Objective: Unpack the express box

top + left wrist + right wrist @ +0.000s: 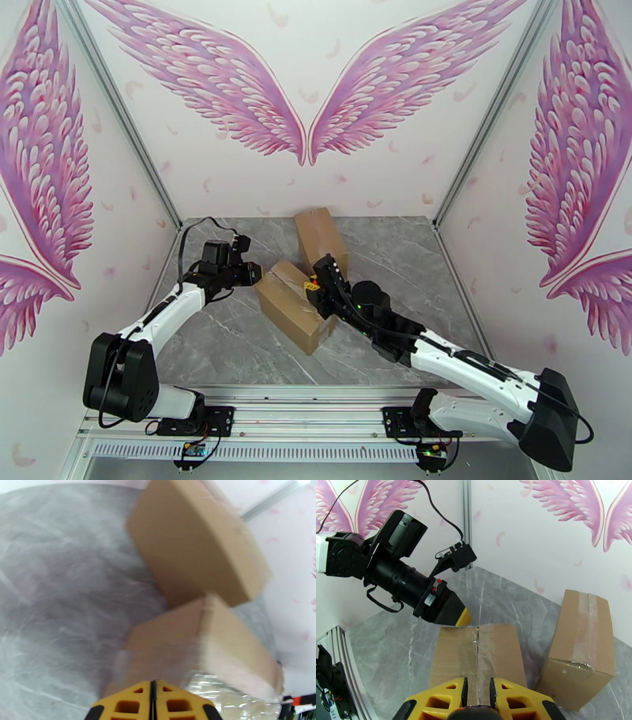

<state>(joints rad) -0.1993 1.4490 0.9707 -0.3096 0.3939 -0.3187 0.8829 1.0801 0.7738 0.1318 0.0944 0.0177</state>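
Between the two grippers, flat on the grey table, taped seam up: express box. At its left edge, left gripper, fingers pressed fully together, gripping nothing. Over its opposite edge, astride the seam, right gripper, jaws a narrow slit apart, no visible hold. Just behind it, second taped box.

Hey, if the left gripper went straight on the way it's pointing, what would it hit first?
Most likely the nearer cardboard box, whose end lies right ahead of the shut left gripper. Whether they already touch is unclear.
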